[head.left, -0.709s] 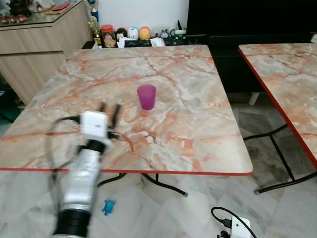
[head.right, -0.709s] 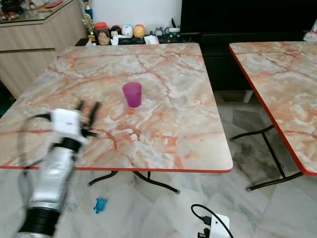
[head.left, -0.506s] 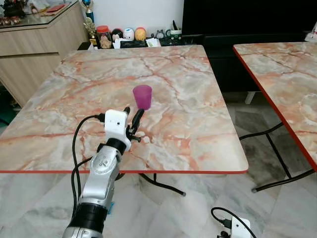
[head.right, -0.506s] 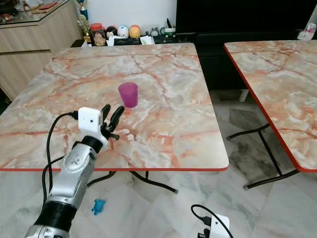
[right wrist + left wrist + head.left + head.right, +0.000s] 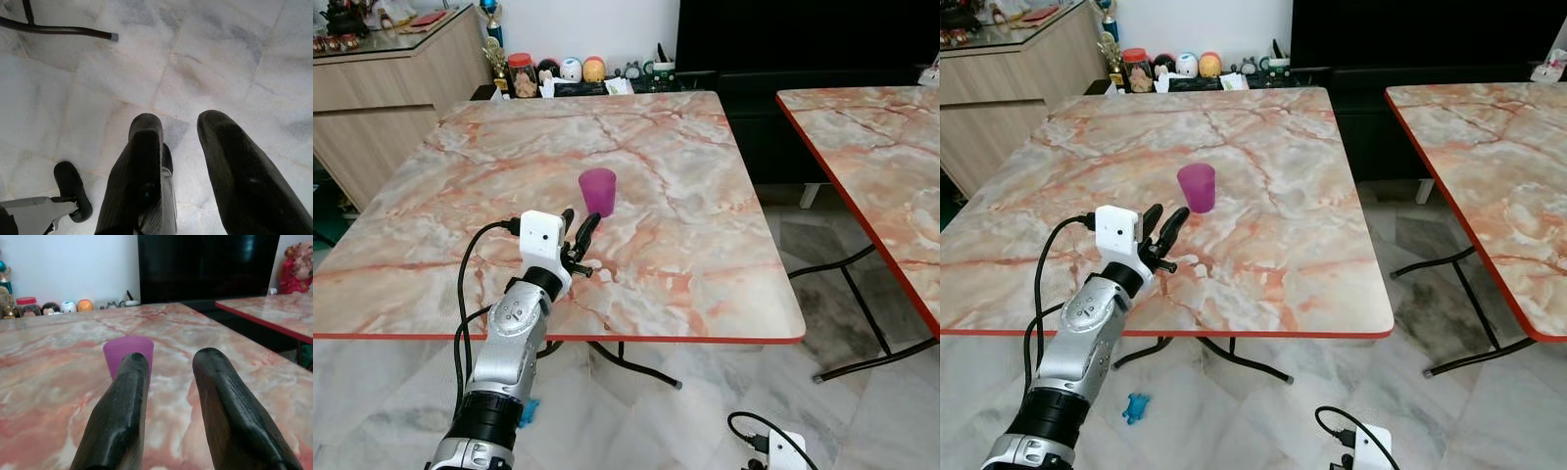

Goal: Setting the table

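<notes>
Left gripper (image 5: 578, 227) hovered over the marble desk (image 5: 705, 196), aimed at the purple cup (image 5: 598, 191).

The cup stood upright near the middle of the desk, empty-handed fingers (image 5: 122, 401) spread apart just short of it, not touching. In the left wrist view the cup (image 5: 128, 356) sat beyond the gap, partly behind one finger. The right gripper (image 5: 178, 147) hung over the pale tiled floor (image 5: 220, 58), its fingers apart and holding nothing. A second marble desk (image 5: 881, 147) stood to the right, and a small blue toy (image 5: 1137, 406) lay on the floor.
</notes>
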Robot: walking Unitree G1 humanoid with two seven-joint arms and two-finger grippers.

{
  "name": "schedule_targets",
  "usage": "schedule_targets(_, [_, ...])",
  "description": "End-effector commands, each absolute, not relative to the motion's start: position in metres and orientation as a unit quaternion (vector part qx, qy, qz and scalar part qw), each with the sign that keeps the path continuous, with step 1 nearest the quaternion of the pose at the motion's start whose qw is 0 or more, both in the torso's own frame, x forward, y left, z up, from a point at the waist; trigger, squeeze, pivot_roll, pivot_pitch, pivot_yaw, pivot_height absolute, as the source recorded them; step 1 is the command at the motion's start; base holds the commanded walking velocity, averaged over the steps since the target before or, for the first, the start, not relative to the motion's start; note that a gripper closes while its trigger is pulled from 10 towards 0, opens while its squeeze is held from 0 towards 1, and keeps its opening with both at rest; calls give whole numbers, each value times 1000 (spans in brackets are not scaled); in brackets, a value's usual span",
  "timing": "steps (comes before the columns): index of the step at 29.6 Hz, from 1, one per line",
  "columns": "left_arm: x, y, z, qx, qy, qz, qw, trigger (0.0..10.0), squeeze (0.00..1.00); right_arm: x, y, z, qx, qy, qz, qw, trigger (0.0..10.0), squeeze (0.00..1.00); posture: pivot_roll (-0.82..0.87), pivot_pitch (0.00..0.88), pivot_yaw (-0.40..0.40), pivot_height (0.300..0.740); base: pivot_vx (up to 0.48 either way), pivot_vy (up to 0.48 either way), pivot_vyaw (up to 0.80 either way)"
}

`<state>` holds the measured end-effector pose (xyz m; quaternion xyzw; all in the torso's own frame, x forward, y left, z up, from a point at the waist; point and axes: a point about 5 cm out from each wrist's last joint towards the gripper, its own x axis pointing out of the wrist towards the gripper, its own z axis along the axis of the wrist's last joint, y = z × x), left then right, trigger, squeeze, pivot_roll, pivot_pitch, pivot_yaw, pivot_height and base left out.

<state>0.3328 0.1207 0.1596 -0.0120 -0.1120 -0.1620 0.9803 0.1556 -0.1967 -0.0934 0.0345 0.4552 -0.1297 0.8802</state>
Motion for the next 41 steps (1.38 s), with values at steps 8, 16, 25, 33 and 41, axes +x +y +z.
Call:
schedule_targets(8, [335,120,164,-16,-115,-158,981,10000,0,151,-194,-96,24,470,-120,874,10000,0,44,0,39,740,338,0,-130])
schedule_targets(16, [339,126,175,-24,-132,-142,981,10000,0,151,-193,-96,15,473,-109,874,10000,0,51,0,38,740,199,0,0])
schedule_targets(25, [351,129,195,-61,-135,-139,979,10000,0,149,-190,-98,10,479,-97,872,10000,0,50,0,43,740,0,0,0])
schedule_targets(33, [371,137,208,-60,-101,-146,982,10000,0,147,-186,-99,9,482,-92,871,10000,0,54,0,49,740,0,0,0])
schedule_targets(41, [393,137,205,-107,-13,-120,987,10000,0,146,-184,-99,6,487,-88,869,10000,0,47,0,60,740,0,0,0])
